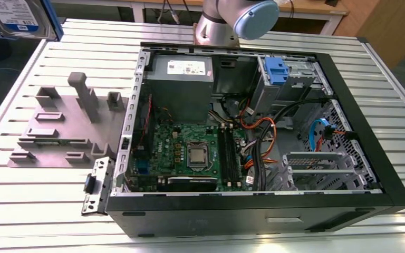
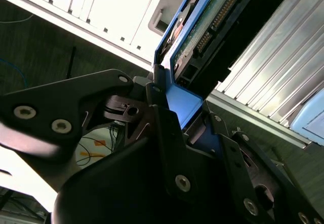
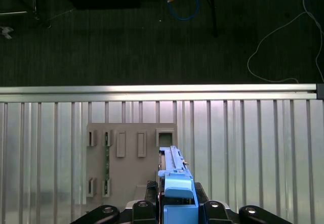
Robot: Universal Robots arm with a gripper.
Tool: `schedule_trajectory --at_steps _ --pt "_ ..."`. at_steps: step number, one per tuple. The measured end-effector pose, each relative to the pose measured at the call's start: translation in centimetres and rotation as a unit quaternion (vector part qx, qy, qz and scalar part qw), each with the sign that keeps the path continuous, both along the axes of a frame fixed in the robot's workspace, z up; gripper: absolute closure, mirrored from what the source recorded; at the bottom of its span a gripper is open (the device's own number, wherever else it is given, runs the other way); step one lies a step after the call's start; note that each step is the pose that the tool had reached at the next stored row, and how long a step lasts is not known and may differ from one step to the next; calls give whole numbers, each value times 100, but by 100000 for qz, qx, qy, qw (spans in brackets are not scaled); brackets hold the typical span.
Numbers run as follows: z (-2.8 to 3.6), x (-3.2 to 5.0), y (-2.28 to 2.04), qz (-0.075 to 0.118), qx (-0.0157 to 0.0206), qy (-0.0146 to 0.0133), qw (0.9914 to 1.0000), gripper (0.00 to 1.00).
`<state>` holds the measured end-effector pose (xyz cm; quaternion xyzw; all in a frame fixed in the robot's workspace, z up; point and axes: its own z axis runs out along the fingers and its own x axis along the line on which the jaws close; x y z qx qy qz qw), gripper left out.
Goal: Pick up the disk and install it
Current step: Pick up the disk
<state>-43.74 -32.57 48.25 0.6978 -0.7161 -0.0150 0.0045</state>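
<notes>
High over the bench, above the grey holder tray, the pincer is clamped on the hard drive by its blue carrier frame, so the drive hangs clear of the open computer case.

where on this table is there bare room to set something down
Bare table lies between the grey fixture plate and the near edge, exterior view's left, and in the strip at the computer case's right. Inside the case, cables and boards crowd it.
</notes>
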Motion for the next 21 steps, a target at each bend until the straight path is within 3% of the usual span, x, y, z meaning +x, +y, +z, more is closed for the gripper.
schedule_trajectory --at_steps 21 --pt "66 0 0 0 0 -2 100000 64"
